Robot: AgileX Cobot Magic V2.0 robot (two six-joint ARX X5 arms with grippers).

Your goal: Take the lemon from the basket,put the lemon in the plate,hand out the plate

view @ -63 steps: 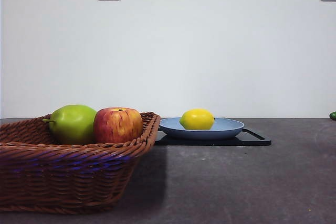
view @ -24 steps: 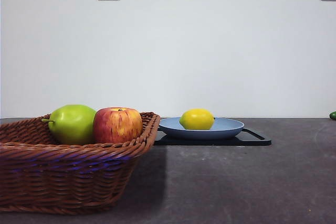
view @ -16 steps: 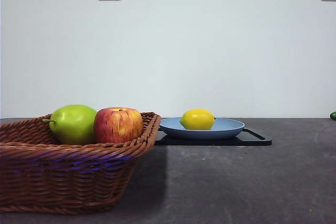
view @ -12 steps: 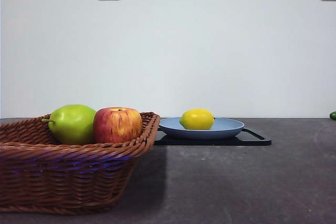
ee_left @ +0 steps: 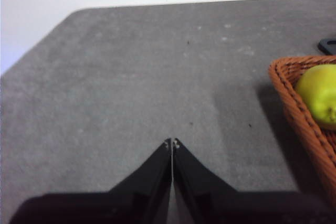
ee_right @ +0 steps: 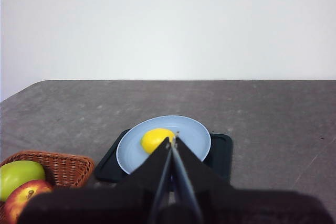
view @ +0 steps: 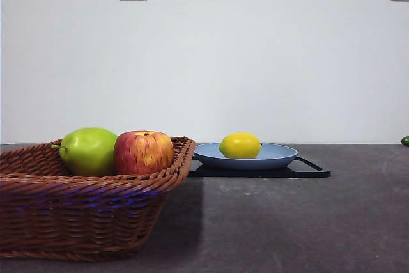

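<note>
Bright even light, soft basket shadow, wrist views blurry

left gripper: jaws pressed together, tips meeting, held above the worktop
right gripper: jaws closed tip to tip, raised well above the worktop, gripping nothing

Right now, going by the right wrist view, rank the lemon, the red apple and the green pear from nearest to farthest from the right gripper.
1. The lemon, on the plate, just beyond the right gripper.
2. The red apple, in the basket, well off to the side.
3. The green pear, beside the apple, at the picture's edge, slightly farther out.
</note>
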